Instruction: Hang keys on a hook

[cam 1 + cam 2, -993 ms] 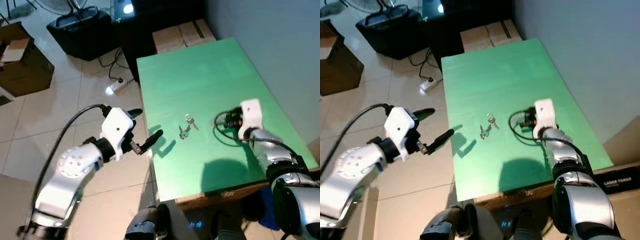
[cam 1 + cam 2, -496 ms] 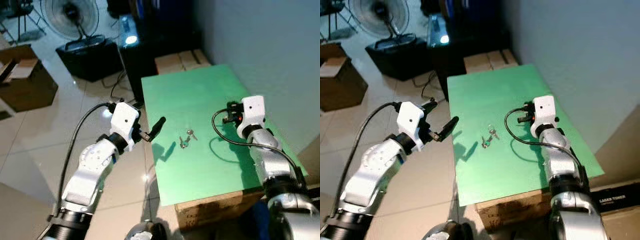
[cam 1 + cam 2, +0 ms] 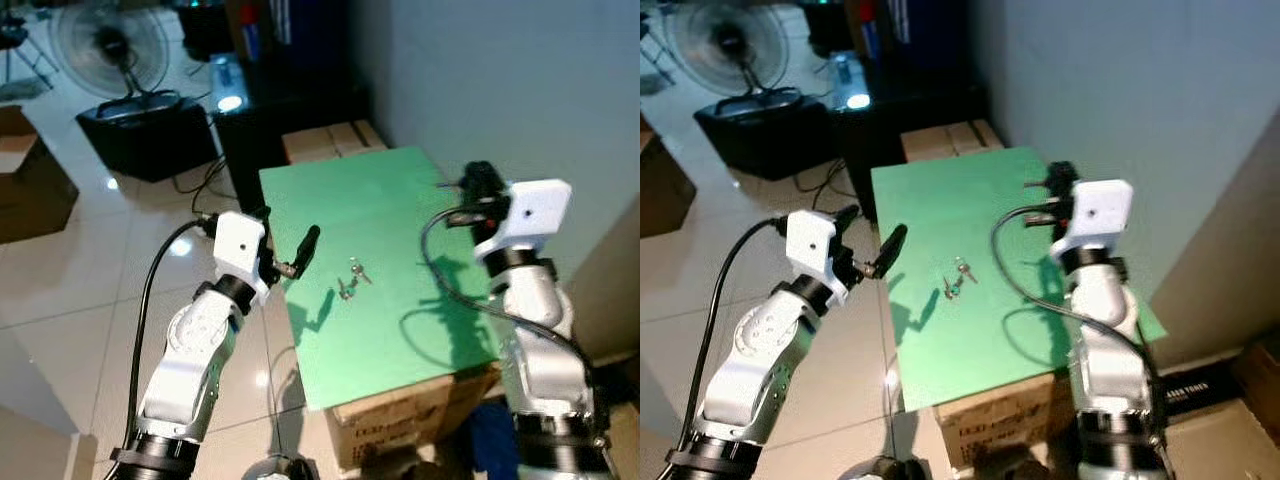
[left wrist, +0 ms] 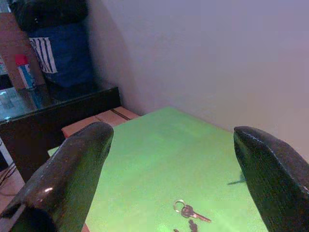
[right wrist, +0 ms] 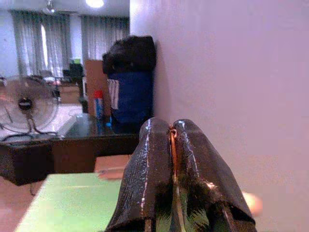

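A small bunch of keys (image 3: 350, 278) lies flat near the middle of the green table (image 3: 400, 335). My left gripper (image 3: 290, 226) hovers at the table's left edge, open, fingers wide apart with nothing between them. In the left wrist view the keys (image 4: 189, 211) lie ahead of and below the left gripper (image 4: 174, 133). My right gripper (image 3: 470, 181) is raised over the table's far right side, close to the grey wall. In the right wrist view the right gripper (image 5: 171, 126) has its fingers pressed together, pointing along the wall.
Flat cardboard boxes (image 3: 325, 140) and a dark cabinet (image 3: 280, 95) stand beyond the table's far end. A black case (image 3: 150, 125) and a fan (image 3: 95, 45) sit on the tiled floor at left. A cardboard box (image 3: 400, 425) supports the table's near edge.
The camera has risen and pulled back. My right arm has lifted off the table toward the wall. The left gripper has come closer to the table's edge. The keys lie where they were.
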You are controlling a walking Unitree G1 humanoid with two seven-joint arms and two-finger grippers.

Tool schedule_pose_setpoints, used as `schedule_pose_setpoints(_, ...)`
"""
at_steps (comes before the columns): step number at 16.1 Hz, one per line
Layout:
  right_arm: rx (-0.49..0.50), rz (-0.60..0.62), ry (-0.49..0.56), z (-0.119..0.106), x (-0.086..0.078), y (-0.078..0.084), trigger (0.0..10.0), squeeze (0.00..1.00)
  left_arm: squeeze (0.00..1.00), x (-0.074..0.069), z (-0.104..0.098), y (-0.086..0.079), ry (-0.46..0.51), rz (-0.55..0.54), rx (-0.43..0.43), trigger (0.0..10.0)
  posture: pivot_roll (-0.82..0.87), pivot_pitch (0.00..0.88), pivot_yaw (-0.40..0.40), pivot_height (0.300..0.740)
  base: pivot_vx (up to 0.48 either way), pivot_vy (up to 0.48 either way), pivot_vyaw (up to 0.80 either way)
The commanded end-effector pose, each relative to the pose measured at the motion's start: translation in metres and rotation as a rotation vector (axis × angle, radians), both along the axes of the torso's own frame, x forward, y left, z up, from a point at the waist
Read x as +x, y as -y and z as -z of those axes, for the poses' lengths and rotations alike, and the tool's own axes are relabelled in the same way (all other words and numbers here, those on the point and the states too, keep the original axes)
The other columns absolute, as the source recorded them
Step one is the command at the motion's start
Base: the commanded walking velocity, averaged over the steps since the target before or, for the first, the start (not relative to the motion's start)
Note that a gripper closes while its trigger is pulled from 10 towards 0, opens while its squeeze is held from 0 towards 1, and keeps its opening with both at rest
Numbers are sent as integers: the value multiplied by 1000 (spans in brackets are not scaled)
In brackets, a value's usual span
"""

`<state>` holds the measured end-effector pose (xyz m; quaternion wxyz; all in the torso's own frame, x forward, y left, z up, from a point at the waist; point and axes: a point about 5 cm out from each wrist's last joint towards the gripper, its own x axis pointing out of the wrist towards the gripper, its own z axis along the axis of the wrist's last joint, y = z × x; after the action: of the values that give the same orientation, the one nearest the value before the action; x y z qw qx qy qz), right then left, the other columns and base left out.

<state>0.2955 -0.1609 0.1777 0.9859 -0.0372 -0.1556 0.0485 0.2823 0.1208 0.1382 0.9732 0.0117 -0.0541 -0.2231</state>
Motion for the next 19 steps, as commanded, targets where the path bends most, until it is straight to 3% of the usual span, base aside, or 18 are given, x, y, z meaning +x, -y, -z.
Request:
schedule_pose_setpoints(1,-10,-32,24,-7,-4,-8,10000,0,0,0,-6,-3,34,-23,5,10000,-101,0,103,740,0,0,0)
schedule_pose_setpoints(4,34,-135,26,-13,-15,-24,10000,0,0,4,-10,-4,67,-45,19,10000,-109,0,111,740,0,0,715)
schedule_pose_setpoints(8,26,-188,22,-16,-23,-30,10000,0,0,4,-8,-3,72,-54,20,10000,-114,0,109,740,0,0,800)
schedule_pose_setpoints(19,33,-231,-32,-16,-15,-36,10000,0,0,4,-5,-11,45,-179,82,10000,-76,0,69,740,0,0,800)
